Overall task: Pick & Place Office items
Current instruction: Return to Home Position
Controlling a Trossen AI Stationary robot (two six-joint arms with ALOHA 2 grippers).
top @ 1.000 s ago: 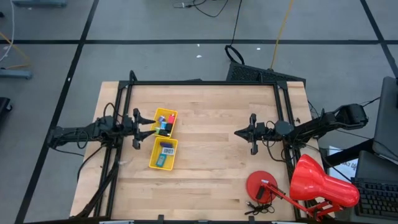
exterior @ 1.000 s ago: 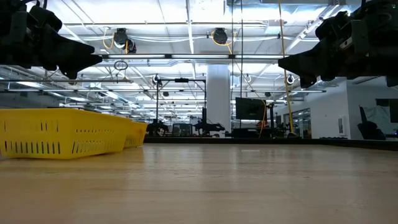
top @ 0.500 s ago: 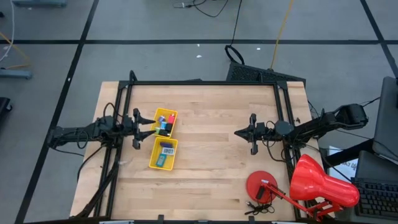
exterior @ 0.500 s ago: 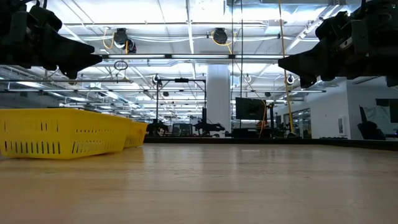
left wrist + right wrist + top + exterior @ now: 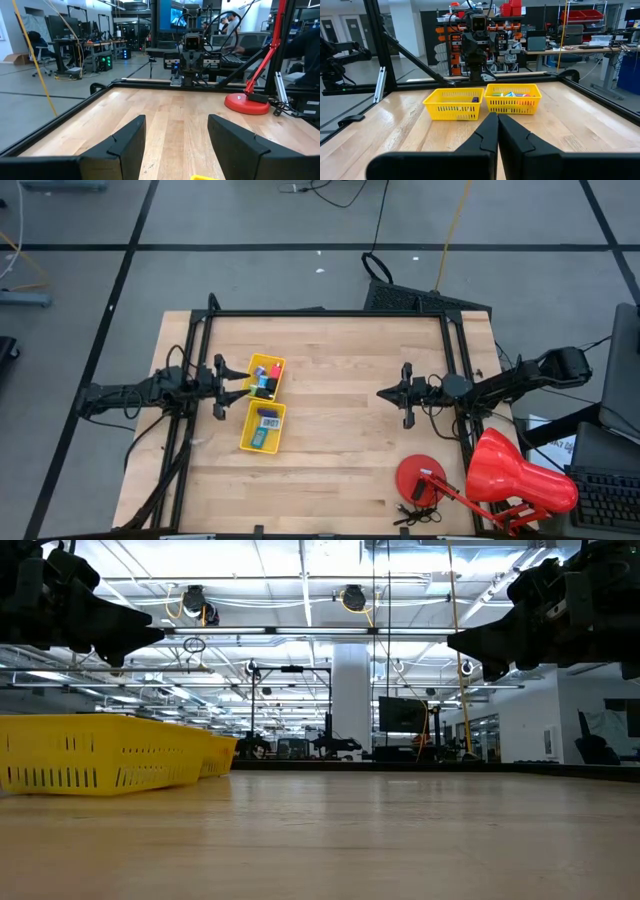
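Across wooden table: office items sorted into yellow baskets. Hold left gripper, part open just beside them, still, clear of rims; leave right gripper closed, parked opposite.

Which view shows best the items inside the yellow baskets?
The high view: it looks into the yellow baskets onto the office items. Low view: only walls. Right wrist: walls, coloured tops. Left wrist: a yellow edge.
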